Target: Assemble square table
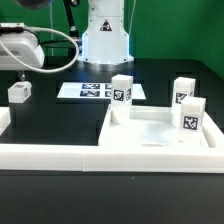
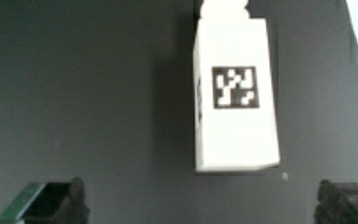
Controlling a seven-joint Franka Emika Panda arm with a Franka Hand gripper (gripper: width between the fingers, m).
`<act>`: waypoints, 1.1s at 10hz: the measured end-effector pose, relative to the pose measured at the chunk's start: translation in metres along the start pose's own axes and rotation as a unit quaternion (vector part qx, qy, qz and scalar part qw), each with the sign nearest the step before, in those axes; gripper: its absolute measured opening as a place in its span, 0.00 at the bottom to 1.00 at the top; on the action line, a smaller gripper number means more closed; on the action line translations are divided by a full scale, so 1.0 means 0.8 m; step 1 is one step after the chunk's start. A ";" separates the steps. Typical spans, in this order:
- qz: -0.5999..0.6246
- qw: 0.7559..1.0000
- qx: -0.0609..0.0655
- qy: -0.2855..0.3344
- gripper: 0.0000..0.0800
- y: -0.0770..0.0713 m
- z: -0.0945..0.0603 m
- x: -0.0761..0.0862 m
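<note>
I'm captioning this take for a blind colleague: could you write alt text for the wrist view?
A white leg block with a black-and-white tag lies on the dark table, directly ahead of the open gripper. The gripper's two dark fingertips show at the frame's lower corners, holding nothing and apart from the block.

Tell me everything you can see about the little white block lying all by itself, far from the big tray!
The lone leg block is a small white piece that looks like plastic, with a black-and-white tag on its face. It rests on the black table, at the exterior view's left, apart from the square top and the other blocks. In the wrist view it shows as a long white bar lying flat, tag facing up. The gripper hangs above it with fingers spread wide, touching nothing.
</note>
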State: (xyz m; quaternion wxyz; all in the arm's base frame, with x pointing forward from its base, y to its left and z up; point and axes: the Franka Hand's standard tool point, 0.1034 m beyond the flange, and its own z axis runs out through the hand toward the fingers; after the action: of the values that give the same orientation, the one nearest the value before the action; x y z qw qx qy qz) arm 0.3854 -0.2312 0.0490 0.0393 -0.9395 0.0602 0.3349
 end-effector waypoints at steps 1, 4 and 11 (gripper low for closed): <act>0.020 0.998 0.004 -0.054 0.81 -0.013 0.012 -0.005; 0.026 0.994 0.000 -0.103 0.81 -0.018 0.055 -0.006; 0.036 0.990 0.013 -0.134 0.46 -0.010 0.070 -0.013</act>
State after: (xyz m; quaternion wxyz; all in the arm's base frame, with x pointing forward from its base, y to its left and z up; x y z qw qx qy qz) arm 0.3438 -0.2162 0.0127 0.0470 -0.8828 0.0923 0.4582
